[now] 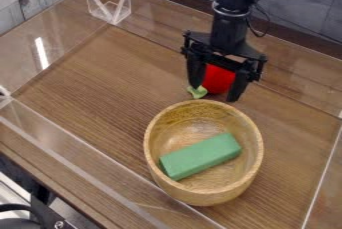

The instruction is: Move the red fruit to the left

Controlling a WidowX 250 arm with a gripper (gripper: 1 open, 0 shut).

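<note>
1. Red fruit [222, 76] is sitting on the table [83, 88] just beyond the wooden bowl [160, 141], with the black gripper [213, 85] right over it. Its fingers are spread, one on each side of the fruit, and I can't tell if they touch it yet.
2. Looks like the grasp is the step in hand. I'd centre the fingers on the fat part of the fruit, not the leafy stem [198, 91], then go low enough to get past its widest point.
3. Close gently, tbh. It's round, so a high pinch could squirt it out.
4. Lift a bit before heading left, so nothing clips the bowl rim.
5. Headcount: one fruit, one bowl, one green block [199, 156] inside the bowl, one gripper with two fingers.
</note>
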